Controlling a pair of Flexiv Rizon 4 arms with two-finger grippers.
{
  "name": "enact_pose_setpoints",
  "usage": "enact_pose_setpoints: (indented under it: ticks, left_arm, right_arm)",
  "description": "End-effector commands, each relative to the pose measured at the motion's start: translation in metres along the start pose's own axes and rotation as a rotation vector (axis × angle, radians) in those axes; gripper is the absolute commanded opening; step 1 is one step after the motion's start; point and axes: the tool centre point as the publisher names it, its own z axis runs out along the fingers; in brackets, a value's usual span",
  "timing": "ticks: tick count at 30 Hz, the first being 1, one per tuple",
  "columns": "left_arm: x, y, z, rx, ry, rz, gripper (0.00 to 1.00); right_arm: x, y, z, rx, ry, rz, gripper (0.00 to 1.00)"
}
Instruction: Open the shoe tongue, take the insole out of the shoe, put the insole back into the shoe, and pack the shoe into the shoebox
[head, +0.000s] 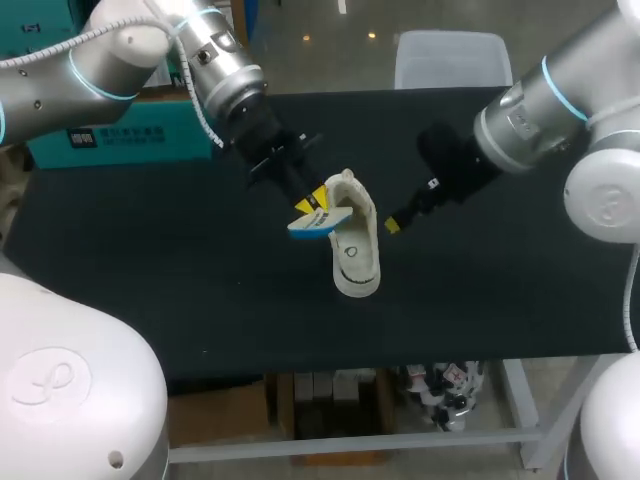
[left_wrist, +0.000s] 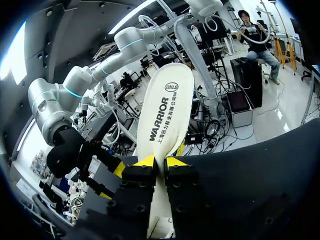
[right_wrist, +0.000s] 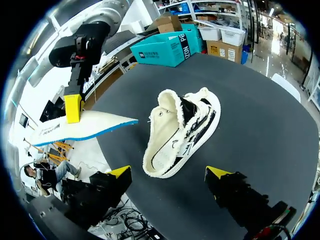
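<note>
Left gripper (left_wrist: 159, 162) clamps the insole (left_wrist: 167, 112) — aloft beside the shoe (head: 357, 250) at mid-desk (head: 150, 270) — right gripper (right_wrist: 169, 172) gapes wide, holding nothing.

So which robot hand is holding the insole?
The left gripper, pinching the white insole between its fingers; the right gripper hangs open by the shoe.

Silver-white arms (head: 110, 60), cyan-ringed joints, black yellow-tipped jaws.

Head view: I log even light from above; table (head: 150, 280) reads dark and matte.
Left wrist view: overhead strip light flares white; insole (left_wrist: 167, 115) brightly lit.
Right wrist view: I note a soft shadow beneath the shoe (right_wrist: 180, 132); lines bend near the rim.
</note>
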Motion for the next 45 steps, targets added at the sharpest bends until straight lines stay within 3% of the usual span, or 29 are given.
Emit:
enact_pose_setpoints:
  ticks: [1, 5, 10, 20, 23, 25, 27, 28, 33, 35, 39, 42, 45]
  left_arm:
    - [-0.002, 0.0, 0.004, 0.006, 0.015, 0.014, 0.0]
    - [0.002, -0.002, 0.007, 0.002, 0.049, 0.057, 0.0]
    - [0.001, -0.001, 0.011, -0.01, 0.09, 0.102, 0.0]
    - [-0.009, 0.004, 0.009, 0.1, 0.148, 0.212, 0.0]
    - [-0.012, 0.005, 0.012, 0.091, 0.159, 0.221, 0.0]
    - [-0.013, 0.005, 0.014, 0.08, 0.166, 0.222, 0.0]
    - [-0.013, 0.005, 0.016, 0.07, 0.169, 0.228, 0.0]
    - [-0.012, 0.005, 0.017, 0.062, 0.169, 0.229, 0.0]
    - [-0.009, 0.007, 0.022, 0.049, 0.179, 0.247, 0.0]
    - [-0.007, 0.008, 0.024, 0.04, 0.184, 0.253, 0.0]
    - [-0.005, 0.009, 0.027, 0.022, 0.187, 0.272, 0.0]
    - [-0.005, 0.01, 0.029, 0.019, 0.187, 0.281, 0.0]
    - [-0.006, 0.011, 0.03, 0.02, 0.191, 0.288, 0.0]
  right_arm:
    - [-0.001, 0.018, 0.002, 0.101, 0.011, 0.058, 1.0]
    - [0.0, 0.016, 0.0, 0.139, 0.03, 0.195, 1.0]
    - [0.002, 0.007, -0.008, 0.136, 0.199, 0.379, 1.0]
    - [0.002, 0.007, -0.008, 0.136, 0.199, 0.379, 1.0]
    - [0.002, 0.007, -0.008, 0.136, 0.199, 0.379, 1.0]
    - [0.004, 0.013, -0.003, 0.188, 0.157, 0.49, 1.0]
    - [0.006, 0.013, -0.004, 0.179, 0.172, 0.613, 1.0]
    - [0.006, 0.01, -0.005, 0.157, 0.149, 0.676, 1.0]
    - [0.012, -0.007, -0.007, 0.075, 0.234, 0.939, 1.0]
    - [0.013, -0.012, -0.007, 0.026, 0.313, 0.994, 1.0]
    - [0.017, -0.022, -0.007, -0.073, 0.346, 1.085, 1.0]
    - [0.016, -0.026, -0.01, -0.187, 0.441, 1.117, 1.0]
    - [0.018, -0.028, -0.009, -0.203, 0.472, 1.118, 1.0]
